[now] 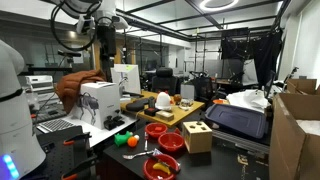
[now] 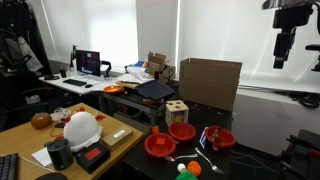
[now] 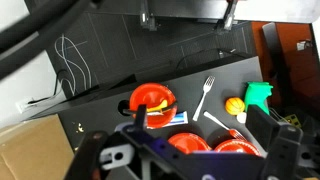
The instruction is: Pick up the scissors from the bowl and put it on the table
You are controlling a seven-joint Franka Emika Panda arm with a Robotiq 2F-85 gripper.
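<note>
The scissors, with yellow-orange handles, lie in a red bowl (image 3: 152, 90) on the black table (image 3: 110, 60). In both exterior views that bowl (image 1: 160, 167) (image 2: 218, 137) sits apart from two other red bowls. My gripper (image 3: 200, 128) hangs high above the table, open and with nothing between its fingers. In the wrist view the scissors bowl lies to the right of its left finger. The exterior views show the gripper (image 1: 105, 48) (image 2: 285, 48) well above the bowls.
Two more red bowls (image 3: 190, 145) (image 3: 235, 148) sit close together. A tube (image 3: 172, 118) lies beside the scissors bowl. Two white forks (image 3: 205, 95) (image 3: 222, 122), an orange ball (image 3: 233, 105) and a green toy (image 3: 260, 95) lie nearby. A wooden block box (image 1: 197, 135) and a cardboard box (image 2: 210, 82) also stand there.
</note>
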